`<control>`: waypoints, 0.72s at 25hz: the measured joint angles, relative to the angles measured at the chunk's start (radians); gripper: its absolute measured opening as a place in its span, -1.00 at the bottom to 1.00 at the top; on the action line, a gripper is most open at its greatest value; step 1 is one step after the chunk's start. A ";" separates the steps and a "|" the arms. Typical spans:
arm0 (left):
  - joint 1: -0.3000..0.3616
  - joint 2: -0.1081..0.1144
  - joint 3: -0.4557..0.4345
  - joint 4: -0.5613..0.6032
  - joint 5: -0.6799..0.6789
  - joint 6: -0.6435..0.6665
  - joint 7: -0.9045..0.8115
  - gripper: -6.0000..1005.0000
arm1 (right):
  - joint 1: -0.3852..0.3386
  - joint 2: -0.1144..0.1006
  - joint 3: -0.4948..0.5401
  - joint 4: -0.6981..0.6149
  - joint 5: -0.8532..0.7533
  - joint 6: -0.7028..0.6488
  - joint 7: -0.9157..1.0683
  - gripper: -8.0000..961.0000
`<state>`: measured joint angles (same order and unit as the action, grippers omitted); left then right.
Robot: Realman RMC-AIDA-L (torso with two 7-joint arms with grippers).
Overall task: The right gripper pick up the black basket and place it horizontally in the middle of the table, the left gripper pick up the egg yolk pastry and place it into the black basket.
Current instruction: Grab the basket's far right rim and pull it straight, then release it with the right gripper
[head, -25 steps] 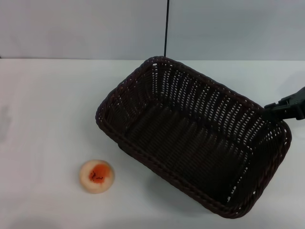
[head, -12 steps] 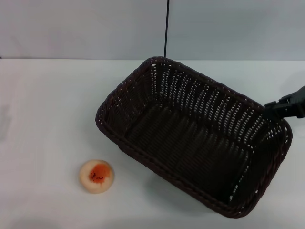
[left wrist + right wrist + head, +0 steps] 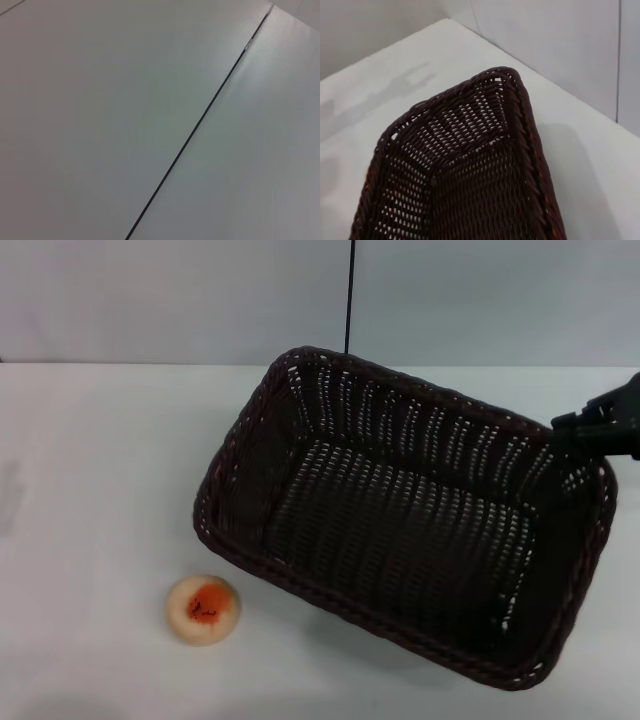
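White table (image 3: 90, 460) is bearing the egg yolk pastry (image 3: 202, 609). I am judging the right gripper (image 3: 598, 430) clamped on the black basket (image 3: 400, 530) rim; I should level it before lowering centrally.

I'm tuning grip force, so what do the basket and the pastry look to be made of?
The black basket: woven wicker or plastic rattan, dark brown-black, semi-glossy strands with openwork sides and a braided rim; which one is unclear. The egg yolk pastry: pale matte baked dough with an orange-red centre, probably soft or crumbly.
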<state>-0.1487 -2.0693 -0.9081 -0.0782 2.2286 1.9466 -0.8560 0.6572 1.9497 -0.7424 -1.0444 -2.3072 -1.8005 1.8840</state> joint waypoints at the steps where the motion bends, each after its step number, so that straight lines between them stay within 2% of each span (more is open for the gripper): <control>1: 0.000 0.000 0.000 0.000 0.000 0.000 0.000 0.43 | 0.002 -0.003 0.000 -0.001 -0.001 0.001 -0.016 -0.61; 11: -0.003 0.000 0.003 -0.015 0.005 -0.004 0.000 0.42 | 0.031 -0.010 0.005 0.001 0.007 0.009 -0.199 -0.61; 18: -0.006 -0.001 0.013 -0.016 0.005 -0.009 0.000 0.41 | 0.037 -0.016 0.012 0.001 0.080 0.001 -0.299 -0.62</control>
<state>-0.1548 -2.0703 -0.8946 -0.0939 2.2337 1.9374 -0.8559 0.6939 1.9337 -0.7304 -1.0434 -2.2275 -1.7992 1.5854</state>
